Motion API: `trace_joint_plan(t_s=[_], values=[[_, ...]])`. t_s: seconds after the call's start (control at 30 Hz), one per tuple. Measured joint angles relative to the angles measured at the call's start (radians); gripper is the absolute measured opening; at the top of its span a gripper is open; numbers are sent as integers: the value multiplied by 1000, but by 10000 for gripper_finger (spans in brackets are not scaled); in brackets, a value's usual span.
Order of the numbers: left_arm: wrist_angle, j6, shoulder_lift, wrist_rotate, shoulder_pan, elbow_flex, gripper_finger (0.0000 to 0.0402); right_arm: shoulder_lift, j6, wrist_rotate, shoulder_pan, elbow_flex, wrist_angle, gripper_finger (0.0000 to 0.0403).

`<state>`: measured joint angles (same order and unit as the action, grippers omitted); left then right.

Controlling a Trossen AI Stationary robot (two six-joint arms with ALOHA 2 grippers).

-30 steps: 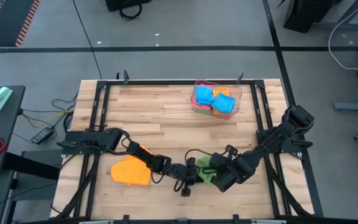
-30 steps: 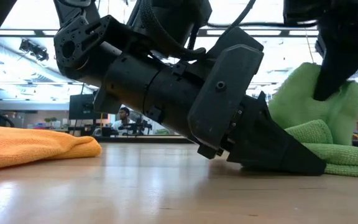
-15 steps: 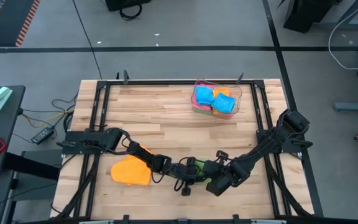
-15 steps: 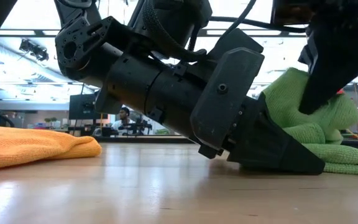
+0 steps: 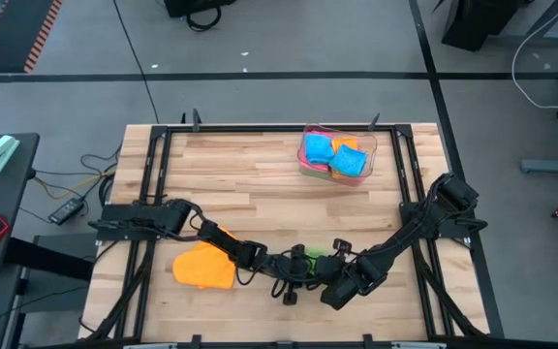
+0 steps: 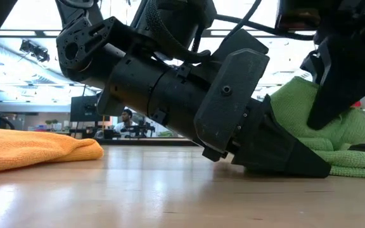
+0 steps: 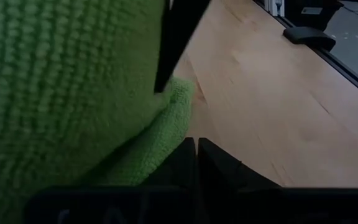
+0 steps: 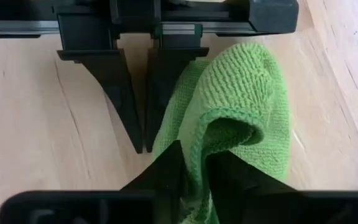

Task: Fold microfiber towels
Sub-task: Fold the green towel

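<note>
A green microfiber towel (image 8: 247,93) lies folded over on itself near the table's front edge, its lower layer (image 6: 353,170) flat on the wood. In the high view both arms cover most of the green towel (image 5: 305,254). My left gripper (image 6: 322,170) comes in low from the table's left, shut, with its tips at the towel's edge. My right gripper (image 8: 194,171) reaches down from the right and is opening around the towel's raised fold. An orange towel (image 5: 201,267) lies on the table to the left. My left gripper has its shut fingertips (image 8: 151,140) down on the table at the edge of the towel's lower layer (image 7: 179,99), slanting in from the table's left. One finger lies over the cloth; no cloth shows between the fingers. My right gripper has the rolled-over fold (image 8: 197,146) of the towel's upper part between its two fingers, slanting down from above and the right. The fold stands raised over the lower layer, which stays on the table; it is slack and rounded.
A clear tray (image 5: 371,141) with blue and orange folded towels stands at the table's far right. The orange towel (image 6: 30,149) lies left of my left arm. Bare wood stretches across the table's middle and far left. A black frame runs along the table's edges.
My right gripper has moved down and toward the table's left and near edge, rolling as it went, closer to the left gripper. The green fold between its fingers has sunk lower over the bottom layer, which has stayed flat on the table.
</note>
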<state>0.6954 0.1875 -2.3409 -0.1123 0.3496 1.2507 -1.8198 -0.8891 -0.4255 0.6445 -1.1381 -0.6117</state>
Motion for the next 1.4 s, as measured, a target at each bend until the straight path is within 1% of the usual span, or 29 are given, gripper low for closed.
trace_joint_plan(t_s=[0.13,0.37,0.47,0.53,0.7,0.87,1.0,1.1,1.27,1.33,1.4], values=[[-3,-6,0,0,0,0,30,1,0,8,0,0,9,118],[-5,-12,0,1,1,0,36,3,-8,41,6,0,36,214],[-7,-13,0,1,1,0,32,9,-13,53,9,0,36,242],[-8,-15,0,6,1,0,29,21,-12,64,12,0,32,253],[-10,-15,0,23,0,0,23,68,-13,58,13,0,23,260],[-10,-16,0,26,-1,0,27,107,-59,56,13,0,-40,258],[-14,-17,1,28,0,0,24,148,-93,40,16,0,-58,257],[-16,-17,1,30,0,0,21,176,-122,7,15,0,-119,257],[-18,-17,1,31,0,0,26,196,-203,-118,15,1,-284,256],[-18,-16,1,31,0,0,28,191,-207,-145,8,20,-286,256],[-18,-16,1,32,0,0,28,176,-193,-140,-6,54,-239,256]])
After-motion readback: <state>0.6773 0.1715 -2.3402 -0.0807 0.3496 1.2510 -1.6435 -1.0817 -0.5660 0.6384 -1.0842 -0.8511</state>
